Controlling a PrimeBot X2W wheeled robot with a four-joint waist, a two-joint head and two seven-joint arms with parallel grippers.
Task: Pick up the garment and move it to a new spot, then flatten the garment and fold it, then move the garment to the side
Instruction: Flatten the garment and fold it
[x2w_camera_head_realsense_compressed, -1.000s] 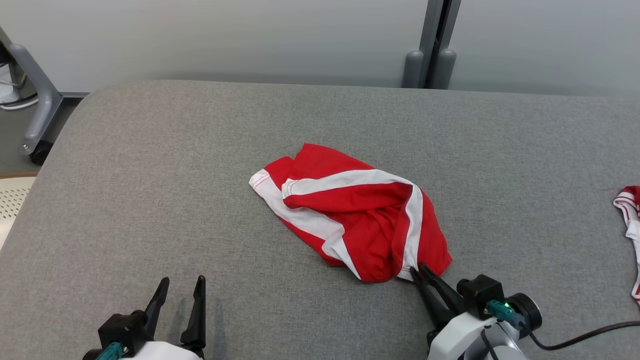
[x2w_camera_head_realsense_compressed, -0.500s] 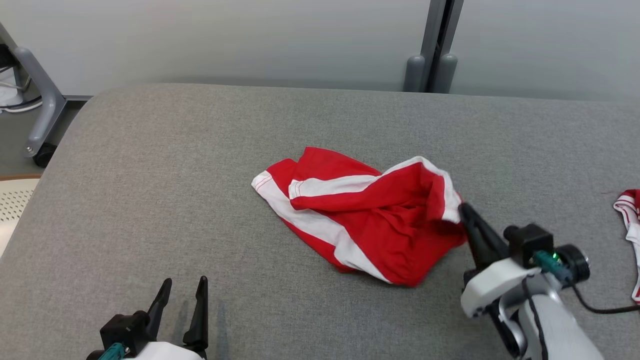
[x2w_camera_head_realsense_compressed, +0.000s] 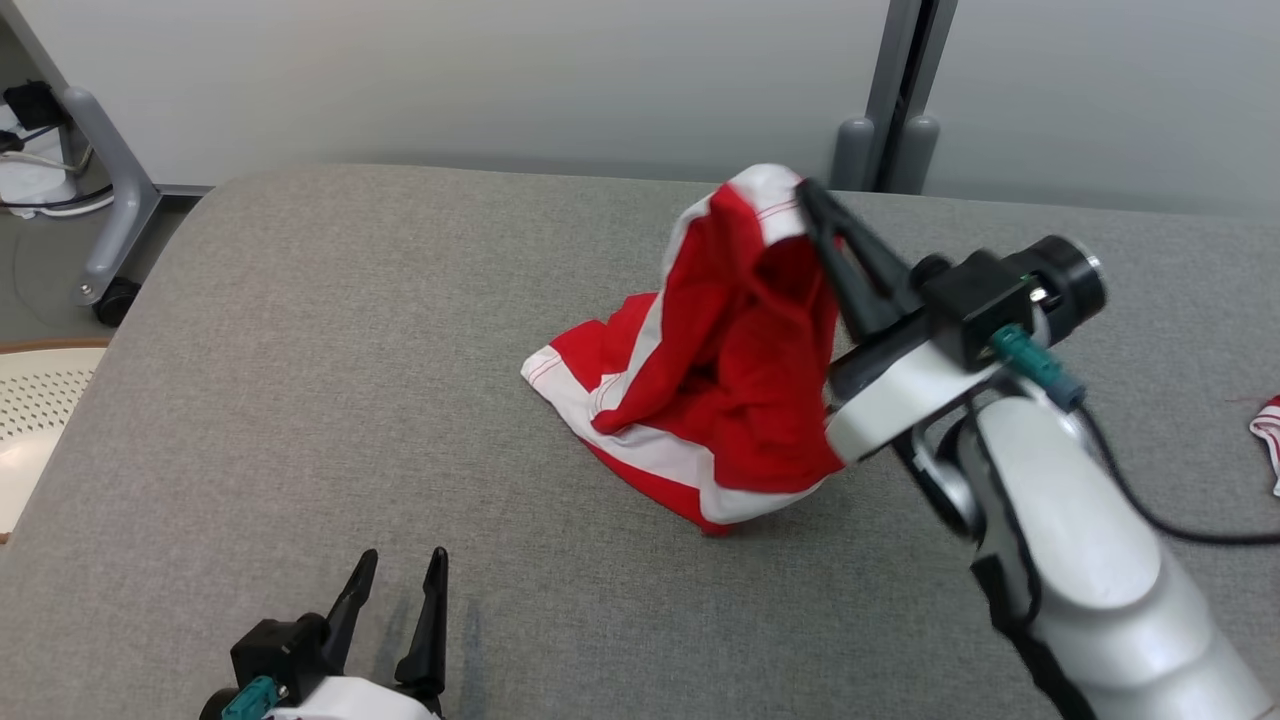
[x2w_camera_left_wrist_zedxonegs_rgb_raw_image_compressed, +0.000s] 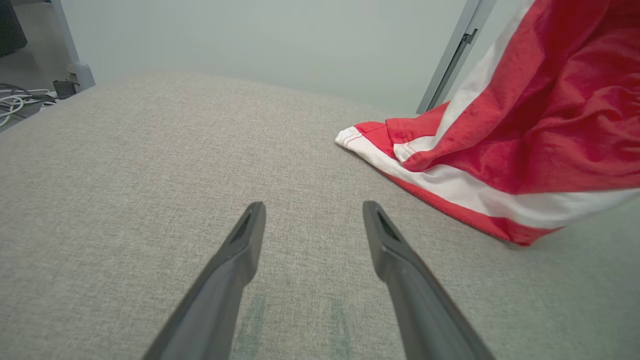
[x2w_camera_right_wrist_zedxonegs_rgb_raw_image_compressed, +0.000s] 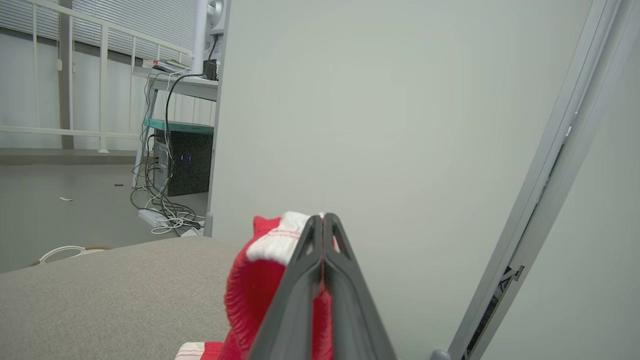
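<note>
Head view puts the right claw (x2w_camera_head_realsense_compressed: 808, 195) high over the middle of the counter (x2w_camera_head_realsense_compressed: 300, 420), its two dark fingers pressed together on the white band of the garment (x2w_camera_head_realsense_compressed: 740, 380) and pinching a fold at their very tips. From that pinch the red-and-white cloth hangs in a loose cone. Its upper part is up off the counter, and its lower edge, a white stripe over a red hem, rests on the grey fabric surface. In the right wrist view the fingers meet with no gap. The white band with its red stitching bulges out just left of the tips, with red cloth below it. Behind the claw the pale forearm slants in from the lower right, and a black cable (x2w_camera_head_realsense_compressed: 1180, 525) runs from the wrist toward the right edge.

The left claw (x2w_camera_head_realsense_compressed: 402, 560) sits at the lower left, close to the counter, fingers apart and holding nothing. In the left wrist view bare grey fabric shows between them. The garment lies ahead and to the right, well apart from the tips, with one white-edged corner flat on the counter.

Farther out, another red-and-white cloth (x2w_camera_head_realsense_compressed: 1268, 440) lies at the counter's right edge, well apart from the garment. Beyond the far edge stands a pale wall with a grey post (x2w_camera_head_realsense_compressed: 905, 90). At the far left, a grey wheeled stand leg (x2w_camera_head_realsense_compressed: 110, 210) stands on the floor.
</note>
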